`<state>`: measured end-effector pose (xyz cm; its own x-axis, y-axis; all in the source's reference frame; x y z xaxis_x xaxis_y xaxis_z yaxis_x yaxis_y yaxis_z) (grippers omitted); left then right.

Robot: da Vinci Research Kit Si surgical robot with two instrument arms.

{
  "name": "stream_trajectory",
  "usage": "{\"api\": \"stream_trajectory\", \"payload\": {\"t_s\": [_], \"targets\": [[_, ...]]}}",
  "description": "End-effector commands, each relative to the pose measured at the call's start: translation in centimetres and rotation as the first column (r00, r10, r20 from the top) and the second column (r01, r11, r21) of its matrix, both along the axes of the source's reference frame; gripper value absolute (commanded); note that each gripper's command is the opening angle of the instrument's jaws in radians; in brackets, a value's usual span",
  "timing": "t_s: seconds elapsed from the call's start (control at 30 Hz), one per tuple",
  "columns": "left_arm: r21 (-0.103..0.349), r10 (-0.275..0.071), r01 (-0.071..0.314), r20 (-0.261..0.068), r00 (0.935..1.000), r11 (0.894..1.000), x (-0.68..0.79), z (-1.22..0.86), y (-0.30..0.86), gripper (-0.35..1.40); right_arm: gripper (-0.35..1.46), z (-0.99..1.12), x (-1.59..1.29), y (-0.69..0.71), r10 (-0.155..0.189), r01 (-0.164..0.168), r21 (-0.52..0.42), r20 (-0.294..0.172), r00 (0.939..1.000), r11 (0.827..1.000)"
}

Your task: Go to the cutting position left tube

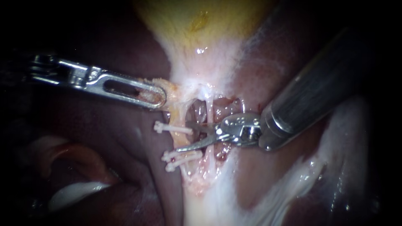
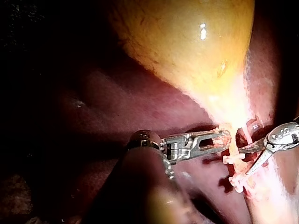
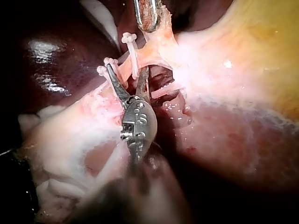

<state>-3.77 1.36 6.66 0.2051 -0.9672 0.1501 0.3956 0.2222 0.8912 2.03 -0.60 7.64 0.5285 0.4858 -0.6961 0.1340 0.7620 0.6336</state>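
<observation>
The left tube (image 1: 181, 134) runs down from the gallbladder (image 1: 197, 25) neck, with one white clip (image 1: 168, 127) above and two white clips (image 1: 181, 156) below a bare stretch. My right instrument (image 1: 182, 136) comes in from the upper right. Its two thin blades stand open, one on each side of that bare stretch, and they also cross the thinner right tube (image 1: 208, 109). The right wrist view shows the same open blades (image 3: 127, 78) straddling the tube between the clips. My left instrument (image 1: 161, 97) has its slotted jaws shut on the tissue flap beside the gallbladder neck (image 2: 225, 137).
Dark red liver (image 1: 104, 138) lies left of the tubes and more liver (image 1: 276, 75) lies on the right under my right shaft. Pale white tissue (image 1: 217, 196) spreads below the clips. A pale fold (image 1: 71, 192) sits at the lower left.
</observation>
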Motion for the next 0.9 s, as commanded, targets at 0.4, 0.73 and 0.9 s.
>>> {"api": "stream_trajectory", "payload": {"t_s": [0.4,0.73,0.9], "targets": [[0.000,0.000,0.000,0.000,1.0000,1.000,0.01,0.00,0.00,-0.35,1.32,0.07,-0.02,-0.01,-0.002,0.001,0.022,0.008,1.0000,1.000],[0.000,0.001,-0.001,0.000,1.0000,1.000,0.02,0.00,-0.01,-0.35,1.32,0.11,-0.06,-0.01,-0.019,0.019,0.041,0.001,0.9998,0.999],[0.000,0.001,-0.001,0.001,1.0000,1.000,0.02,0.00,-0.01,-0.35,1.32,0.14,-0.06,-0.04,-0.035,0.035,0.057,-0.005,0.9994,0.998]]}}
